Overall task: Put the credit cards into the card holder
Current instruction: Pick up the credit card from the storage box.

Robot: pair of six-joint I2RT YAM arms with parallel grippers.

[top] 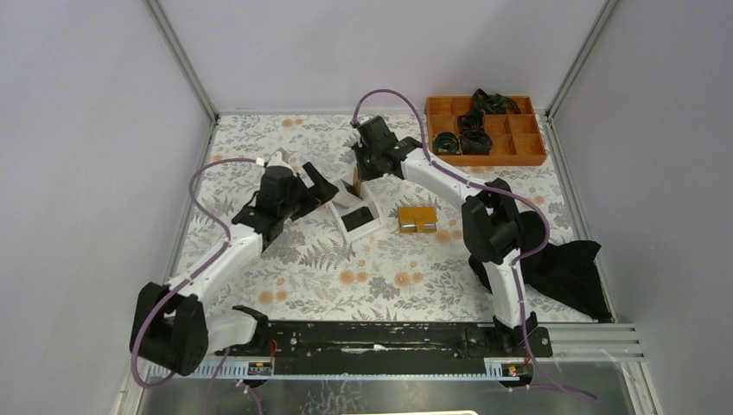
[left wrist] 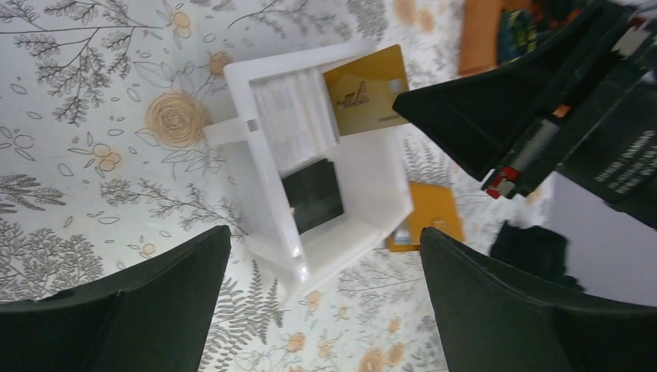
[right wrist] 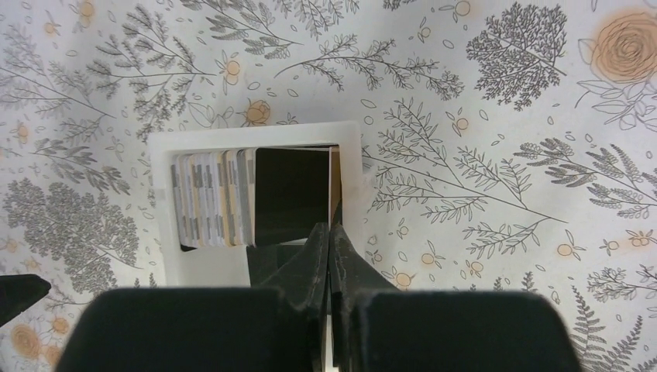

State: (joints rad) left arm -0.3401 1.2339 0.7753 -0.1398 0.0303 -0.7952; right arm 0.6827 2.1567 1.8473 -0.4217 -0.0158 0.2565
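Seen from the top external view, the white box (top: 356, 216) is sitting near the middle of the table (top: 285, 285). The card holder (top: 417, 220) is lying flat just beside it toward the right edge, apart from both arms. An orange tray (top: 510, 158) is occupying the far right corner, and a black cloth (top: 566, 268) is draping along the right edge. The right gripper (top: 356, 180) is reaching down over the box's far end while the left gripper (top: 321, 186) is hovering at its left side. In the left wrist view, the left gripper's jaws are standing spread wide above the box with nothing between them. A gold credit card (left wrist: 364, 99) is tilting up out of the far compartment, its edge meeting the right gripper's tip, beside a stack of pale credit cards (left wrist: 294, 116). A black credit card (left wrist: 312, 195) is showing in the nearer compartment. In the right wrist view, the right fingers (right wrist: 314, 256) are pressing together, pinching the gold credit card's thin edge.
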